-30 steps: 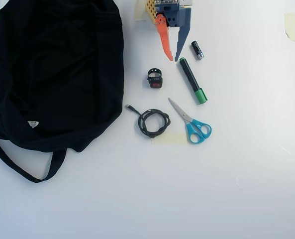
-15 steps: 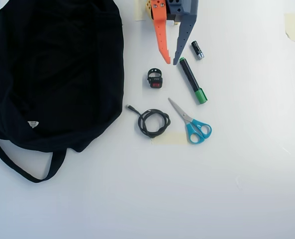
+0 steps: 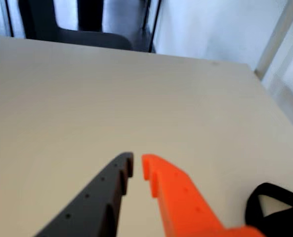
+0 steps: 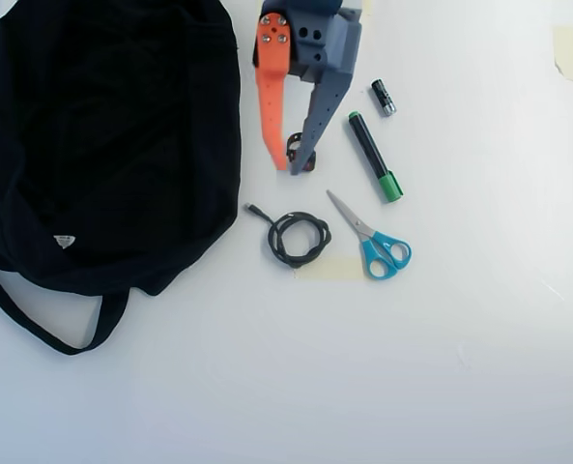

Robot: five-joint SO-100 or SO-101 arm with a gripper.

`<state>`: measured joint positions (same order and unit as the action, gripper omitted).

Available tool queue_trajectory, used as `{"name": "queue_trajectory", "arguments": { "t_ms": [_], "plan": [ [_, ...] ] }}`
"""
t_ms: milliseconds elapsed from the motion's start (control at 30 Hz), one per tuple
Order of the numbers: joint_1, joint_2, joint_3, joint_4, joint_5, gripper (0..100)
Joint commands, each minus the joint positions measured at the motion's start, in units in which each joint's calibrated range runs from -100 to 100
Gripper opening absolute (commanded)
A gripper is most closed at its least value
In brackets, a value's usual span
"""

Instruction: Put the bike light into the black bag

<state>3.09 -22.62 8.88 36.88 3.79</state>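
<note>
Orange and grey fingers of the claw (image 4: 287, 170) reach down over the white worktop (image 4: 479, 319) in the overhead view, tips a narrow gap apart and holding nothing. The bike light (image 4: 307, 155) lies on the worktop mostly hidden under the grey finger, just right of the black bag (image 4: 102, 145), which sprawls at the left. A coiled black cable (image 4: 299, 239) lies below the claw; blue-handled scissors (image 4: 373, 239), a green-capped marker (image 4: 373, 155) and a small black-and-silver cylinder (image 4: 383, 97) sit to the right.
</note>
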Motion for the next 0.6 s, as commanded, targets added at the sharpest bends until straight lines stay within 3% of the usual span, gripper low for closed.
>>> {"name": "queue_trajectory", "arguments": {
  "t_ms": [0,333,567],
  "plan": [
    [1.0,4.5,-6.8,-1.1,0.3,2],
    [0.4,16.6,-7.6,-5.1,0.7,2],
    [1.0,16.2,-2.9,5.6,0.7,2]
  ]
}}
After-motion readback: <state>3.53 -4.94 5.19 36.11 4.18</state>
